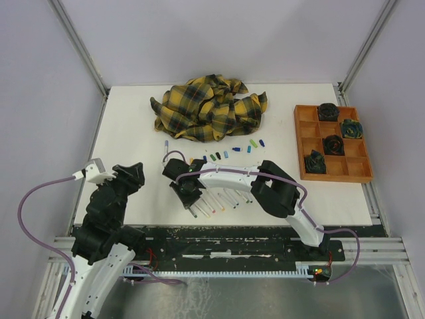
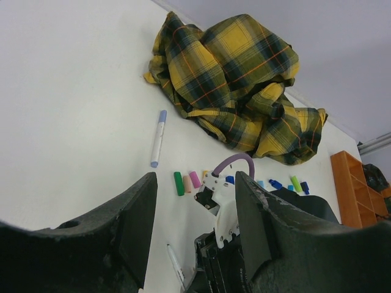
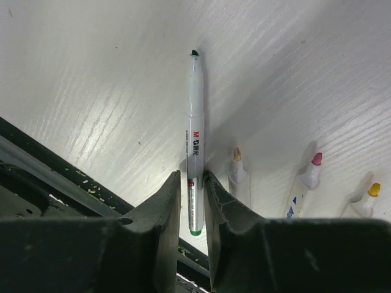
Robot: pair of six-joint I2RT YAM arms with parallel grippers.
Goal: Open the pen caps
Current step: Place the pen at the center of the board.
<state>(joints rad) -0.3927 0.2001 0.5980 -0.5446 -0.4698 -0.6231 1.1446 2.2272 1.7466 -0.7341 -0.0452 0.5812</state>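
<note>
Pens lie in a row on the near side of the bench, tips bare, with their caps lined up just beyond. The right claw is slightly open around a green-tipped pen, also uncapped and lying flat. The left claw gapes wide and holds nothing. One capped pen lies apart near the plaid cloth. It seems the likely next target: one claw holding the barrel, the other pulling the cap. The bench is white, with a wooden tray at the right and grey walls around.

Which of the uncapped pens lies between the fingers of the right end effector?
The green-tipped pen: its barrel runs between the fingers of the right end effector. The orange-tipped pen, pink-tipped pen and yellow-tipped pen lie outside them.
</note>
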